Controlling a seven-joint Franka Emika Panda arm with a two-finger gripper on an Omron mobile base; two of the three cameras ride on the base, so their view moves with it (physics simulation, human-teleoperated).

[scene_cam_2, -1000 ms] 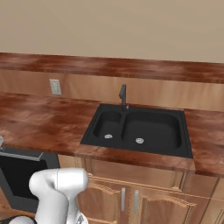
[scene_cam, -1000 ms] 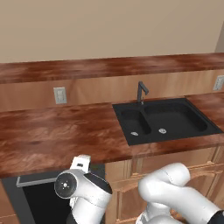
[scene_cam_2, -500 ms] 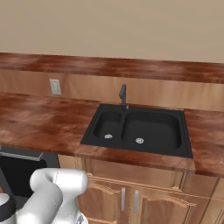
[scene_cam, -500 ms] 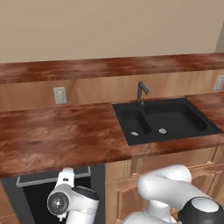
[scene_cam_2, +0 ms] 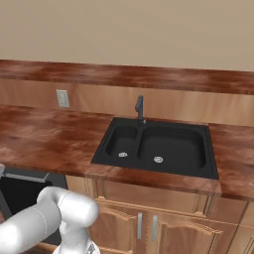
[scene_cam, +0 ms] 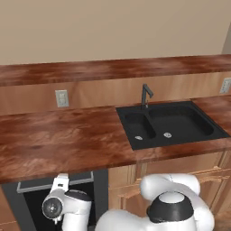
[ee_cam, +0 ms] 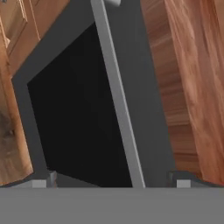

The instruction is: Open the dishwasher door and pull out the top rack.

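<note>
Leftmost, under the counter: the dishwasher door [scene_cam: 29,203], a black panel with a long silver bar handle [scene_cam: 38,184] along its top, was closed flat against the cabinet front. In the hand view the same door [ee_cam: 74,113] ran tilted across the picture (the camera rolls with the hand), its handle [ee_cam: 116,96] a pale strip between the two fingertips.

Next: the gripper [ee_cam: 113,180], jaws spread wide with the handle between them, gripped nothing; whether the fingertips [ee_cam: 48,178] touched the door could not be told. The white wrist [scene_cam: 67,207] sat low in front of the door.

Above: wooden countertop [scene_cam: 58,140], with a wall outlet [scene_cam: 61,98] on the backsplash behind it.

Centre to right: black double sink [scene_cam: 169,124] set in the counter, dark faucet [scene_cam: 145,94] upright at its back edge.

Below the sink: wooden cabinet doors [scene_cam_2: 149,223] with small silver handles, shut.
</note>
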